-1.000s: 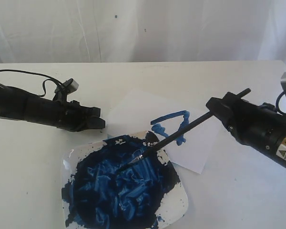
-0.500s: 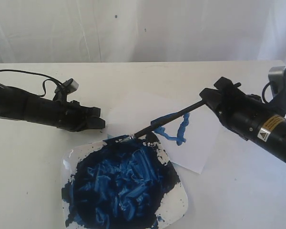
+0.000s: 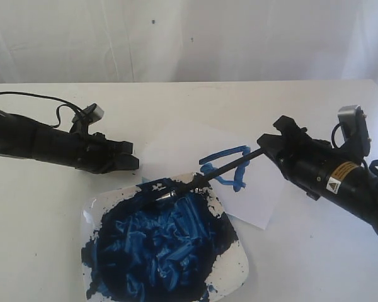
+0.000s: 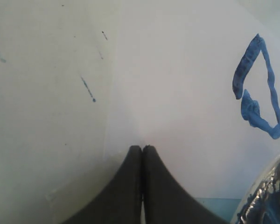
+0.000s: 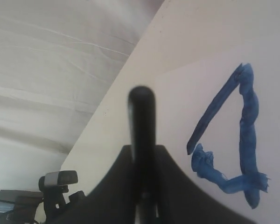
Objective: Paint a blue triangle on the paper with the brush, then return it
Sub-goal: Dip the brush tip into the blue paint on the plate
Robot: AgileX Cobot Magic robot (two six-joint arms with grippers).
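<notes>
Left arm (image 3: 38,141): extended low and near-horizontal from the left edge of the exterior view, pointing toward the centre; wrist in line with the forearm. Left gripper (image 3: 133,162): at the arm's end, close to the surface; jaws pressed together, nothing between them; fingers (image 4: 126,186) meet along one straight seam in the left wrist view.

Right arm (image 3: 340,179): enters from the right edge, sloping up and leftward toward the centre. Right gripper (image 3: 265,143): jaws clamped on the handle of the brush (image 3: 218,170); in the right wrist view the dark fingers (image 5: 170,186) flank the handle on both sides.
</notes>
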